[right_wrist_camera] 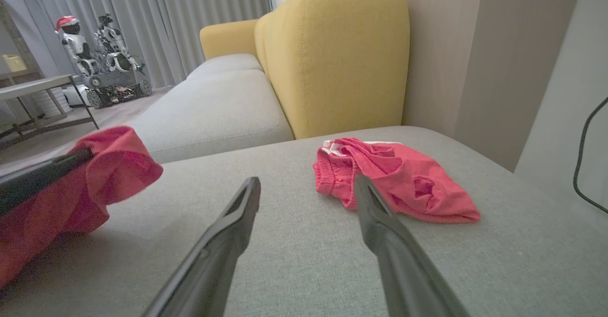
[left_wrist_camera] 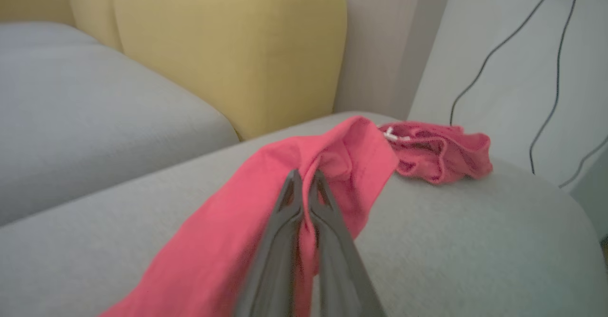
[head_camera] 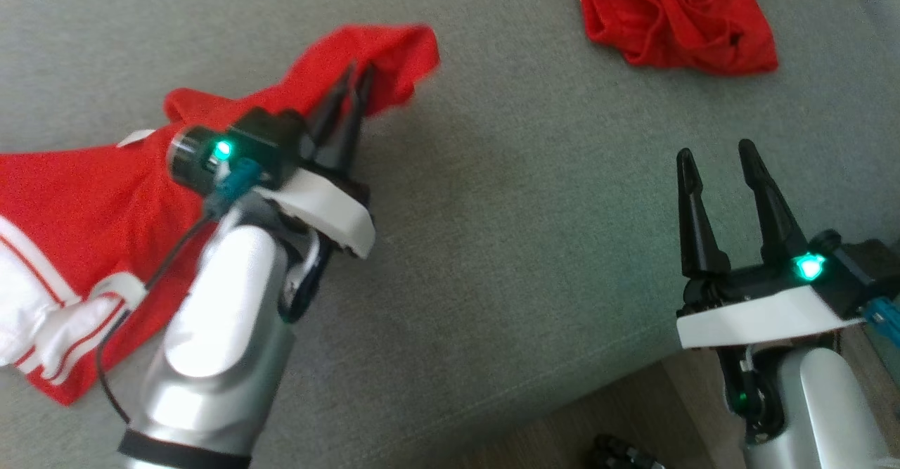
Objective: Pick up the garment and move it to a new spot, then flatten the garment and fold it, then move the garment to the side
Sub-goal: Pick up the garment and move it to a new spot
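The left gripper (head_camera: 355,75) has its two dark fingers pressed together on a raised fold of the red garment (head_camera: 91,202), and the pinch shows plainly in the left wrist view, with cloth bunched on both sides of the tips. That held corner stands up off the grey seat cushion (head_camera: 527,209). The rest of the garment trails down and lies on the robot's left part of the cushion, its white striped trim at the lower left of the head view.

Over on the other side, the right gripper (head_camera: 717,152) hangs above the cushion's near edge with its fingers spread and nothing between them. Beyond it, well apart from the held piece, a second red garment (head_camera: 675,19) sits crumpled at the far right of the cushion, a little white at its edge.

Behind the seat rises a yellow backrest (right_wrist_camera: 332,55). Cables (left_wrist_camera: 494,51) run down the pale wall, and a wheeled robot (right_wrist_camera: 109,65) stands by the curtains.
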